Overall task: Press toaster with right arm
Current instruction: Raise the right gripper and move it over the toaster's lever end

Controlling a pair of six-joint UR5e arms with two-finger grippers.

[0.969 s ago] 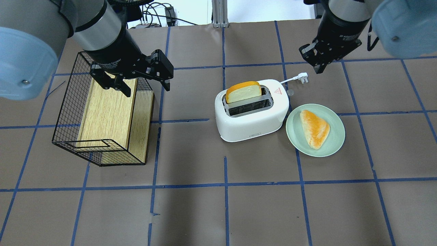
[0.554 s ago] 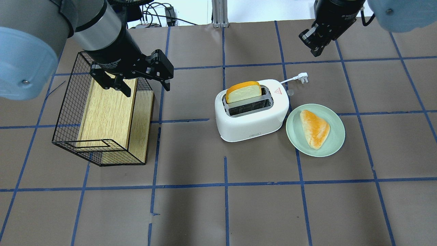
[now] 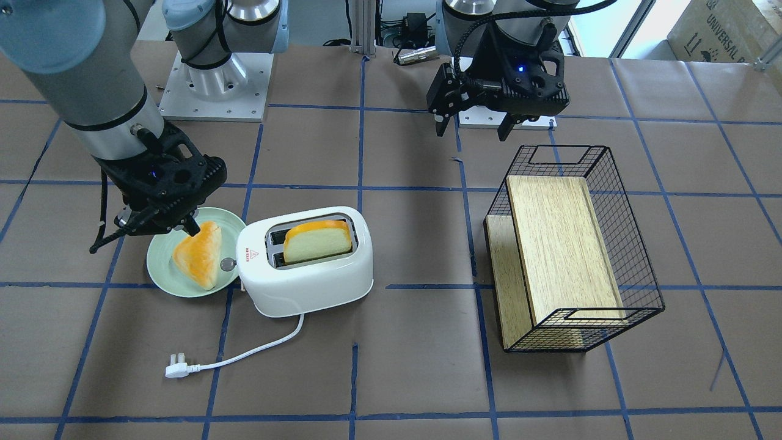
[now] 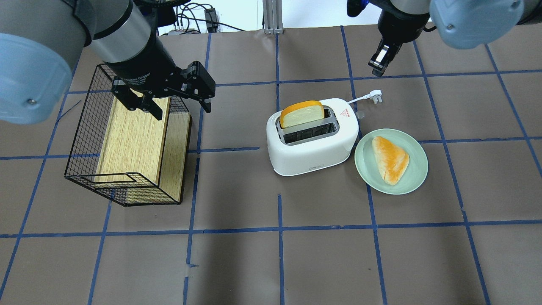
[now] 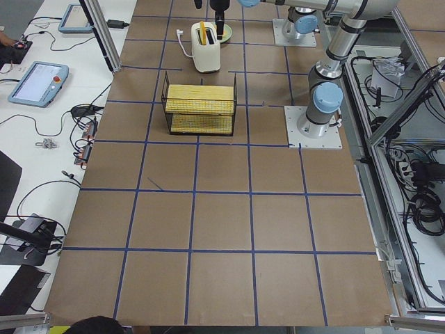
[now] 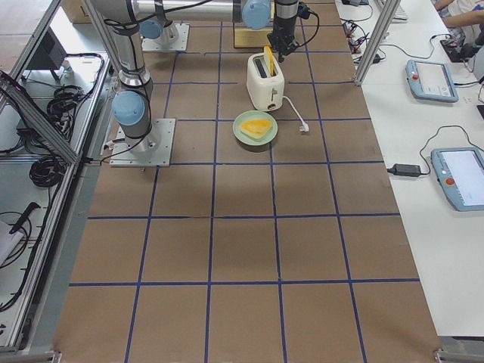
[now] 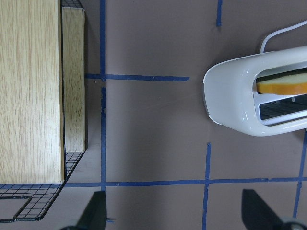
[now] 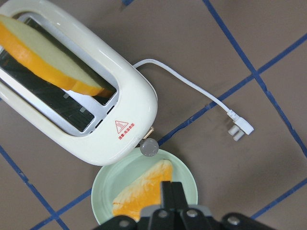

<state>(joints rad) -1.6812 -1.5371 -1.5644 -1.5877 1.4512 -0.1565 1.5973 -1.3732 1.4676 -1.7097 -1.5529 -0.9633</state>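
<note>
The white two-slot toaster (image 4: 313,140) stands mid-table with a slice of bread (image 4: 302,114) upright in its far slot. Its small silver knob (image 8: 148,147) is on the end facing the plate. Its cord ends in a plug (image 4: 376,96) lying loose on the table. My right gripper (image 4: 379,65) is shut and empty. It hangs in the air beyond the toaster's knob end, above the plate (image 3: 160,276) in the front view, where the gripper (image 3: 186,226) touches nothing. My left gripper (image 4: 178,106) is open and empty above the wire basket.
A pale green plate (image 4: 417,178) with a triangular bun (image 4: 390,159) touches the toaster's right end. A black wire basket (image 4: 84,140) holding a wooden box (image 4: 131,140) stands at the left. Brown paper with blue tape lines covers the table.
My right gripper has moved farther from me and a little toward the toaster's end, and its wrist has turned so the fingers look edge-on. The left arm, toaster and plate have not moved.
</note>
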